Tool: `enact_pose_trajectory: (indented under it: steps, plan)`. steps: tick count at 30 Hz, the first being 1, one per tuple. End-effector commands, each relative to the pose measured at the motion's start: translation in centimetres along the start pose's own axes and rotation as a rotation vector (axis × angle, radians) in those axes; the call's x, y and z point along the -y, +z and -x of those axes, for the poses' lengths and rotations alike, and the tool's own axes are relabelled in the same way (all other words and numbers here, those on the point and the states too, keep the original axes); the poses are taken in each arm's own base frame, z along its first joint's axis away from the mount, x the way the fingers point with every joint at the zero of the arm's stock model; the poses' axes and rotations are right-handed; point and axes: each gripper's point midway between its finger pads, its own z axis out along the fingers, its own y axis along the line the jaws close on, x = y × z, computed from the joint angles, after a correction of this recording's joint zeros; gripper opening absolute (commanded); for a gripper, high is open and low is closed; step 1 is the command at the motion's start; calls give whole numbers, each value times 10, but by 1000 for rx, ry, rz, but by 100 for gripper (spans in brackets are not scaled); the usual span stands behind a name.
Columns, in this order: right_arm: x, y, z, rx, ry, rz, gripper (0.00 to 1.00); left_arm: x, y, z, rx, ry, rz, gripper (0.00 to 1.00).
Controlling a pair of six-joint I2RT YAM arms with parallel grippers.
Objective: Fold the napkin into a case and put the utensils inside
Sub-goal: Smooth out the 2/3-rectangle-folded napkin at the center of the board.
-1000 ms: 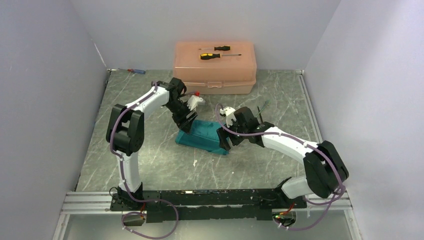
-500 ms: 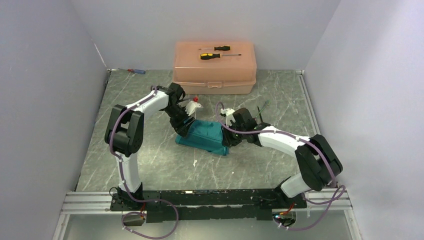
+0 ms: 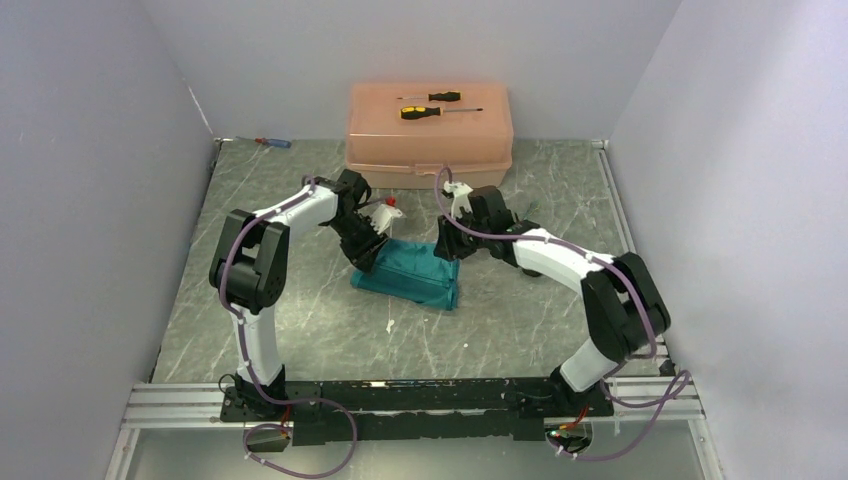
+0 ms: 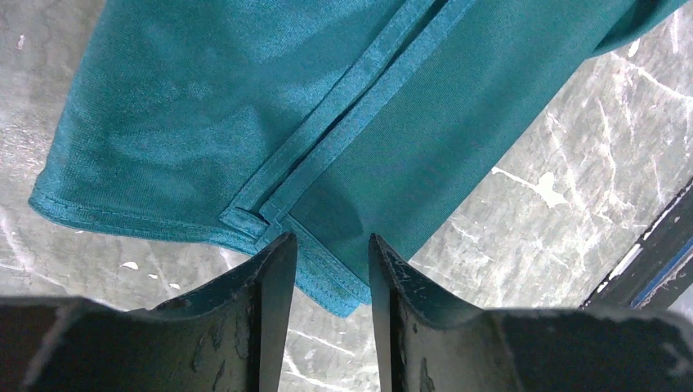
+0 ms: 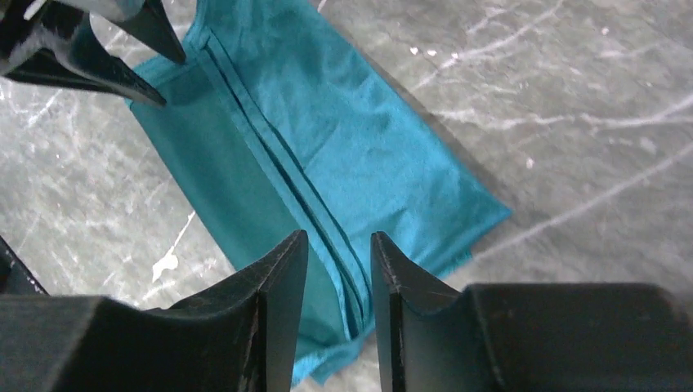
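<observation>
The left tool (image 3: 368, 246) sits at the 10 o'clock corner of the napkin (image 3: 410, 270), much where it was a second ago, only drawn in slightly toward the cloth. Its jaws stand narrowly apart and grip nothing; in its own wrist view the left tool (image 4: 327, 238) hangs just over the napkin's (image 4: 188, 106) corner.

The napkin lies flat on the gray surface (image 3: 300, 320), folded to a narrow band at 6 o'clock from the peach box (image 3: 430, 145). It looked just as flat a second ago.

The right tool (image 3: 447, 240) has made the larger move: from the napkin's 4 o'clock corner to its 2 o'clock edge, with the elbow swung inward. Its jaws are also narrowly apart, holding nothing.

The top view shows little more than a teal patch. The wrist views add two hemmed edges (image 4: 351, 98) meeting side by side along the cloth (a seam the overhead misses). The right wrist view shows the same seam running between the right tool (image 5: 337, 237) and the left tool's fingertips (image 5: 90, 72) at the napkin's (image 5: 359, 155) far end.
</observation>
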Motion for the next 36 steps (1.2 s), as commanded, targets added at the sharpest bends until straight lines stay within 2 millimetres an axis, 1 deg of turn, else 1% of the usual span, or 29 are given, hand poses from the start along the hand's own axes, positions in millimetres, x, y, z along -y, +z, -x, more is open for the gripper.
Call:
enact_pose_trajectory:
  steps: [1,5,8,10,12,14,15,19,24,30,32,33,36]
  plan:
    - [-4,20,15,27,12,50,35,0,-10,14,52,17,43,42]
    - [5,35,5,13,34,25,26,-5,-8,16,58,7,62,33]
    - [18,43,-6,-14,55,-21,16,-9,-8,17,64,-5,90,24]
    - [25,48,-6,-1,66,-41,12,-13,-8,17,69,-14,111,17]
    - [28,49,-7,9,75,-51,10,-15,-9,17,77,-24,132,12]
    - [30,49,-8,11,81,-52,9,-18,-9,18,87,-38,157,4]
    - [31,49,-9,10,83,-53,8,-18,-10,17,92,-43,166,3]
    - [33,51,-14,-4,84,-56,8,-19,-9,16,108,-74,185,3]
    - [41,55,-22,-29,89,-79,8,-17,-14,19,138,-92,203,3]
    - [51,58,-40,-58,123,-117,4,-14,-15,18,142,-101,194,3]
    - [51,56,-39,-48,127,-121,4,-14,-20,22,151,-106,195,3]
    - [50,54,-37,-38,129,-119,4,-14,-24,24,155,-112,188,4]
    - [39,46,-19,3,122,-84,7,-10,-38,34,170,-114,163,23]
